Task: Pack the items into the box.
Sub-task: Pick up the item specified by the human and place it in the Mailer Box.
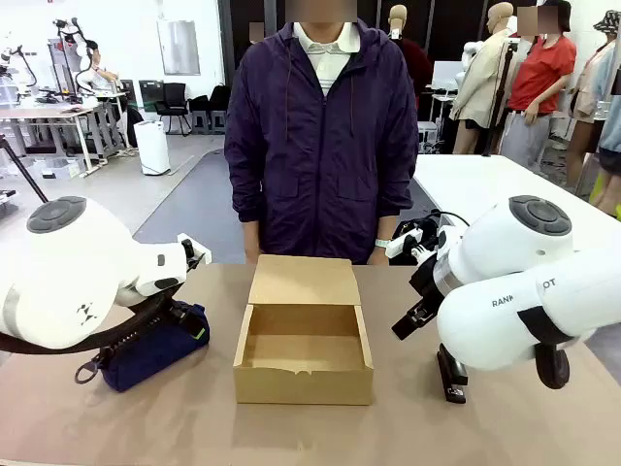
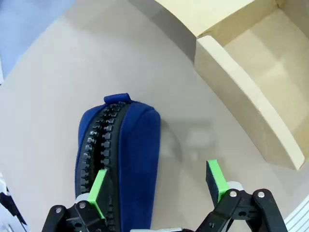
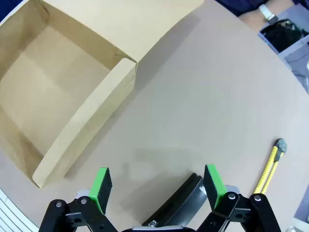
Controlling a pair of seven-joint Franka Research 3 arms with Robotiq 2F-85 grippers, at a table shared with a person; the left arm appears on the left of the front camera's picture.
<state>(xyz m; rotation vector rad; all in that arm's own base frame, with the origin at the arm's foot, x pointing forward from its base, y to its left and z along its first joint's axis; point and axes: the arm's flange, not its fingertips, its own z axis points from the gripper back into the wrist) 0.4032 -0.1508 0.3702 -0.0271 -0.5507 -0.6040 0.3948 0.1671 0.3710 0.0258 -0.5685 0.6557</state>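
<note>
Left gripper (image 2: 157,181) hangs low over the navy pouch (image 2: 135,159), right gripper (image 3: 157,183) over the black stapler (image 3: 176,205), both jaws spread wide. Yellow pen (image 3: 269,169) lies near it. Open box (image 1: 303,383) sits between them, person (image 1: 320,146) behind.

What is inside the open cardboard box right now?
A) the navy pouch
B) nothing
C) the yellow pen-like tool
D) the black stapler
B: the floor of the box is bare. The stapler and the yellow tool lie on the table to its right, and the navy pouch lies to its left.
</note>
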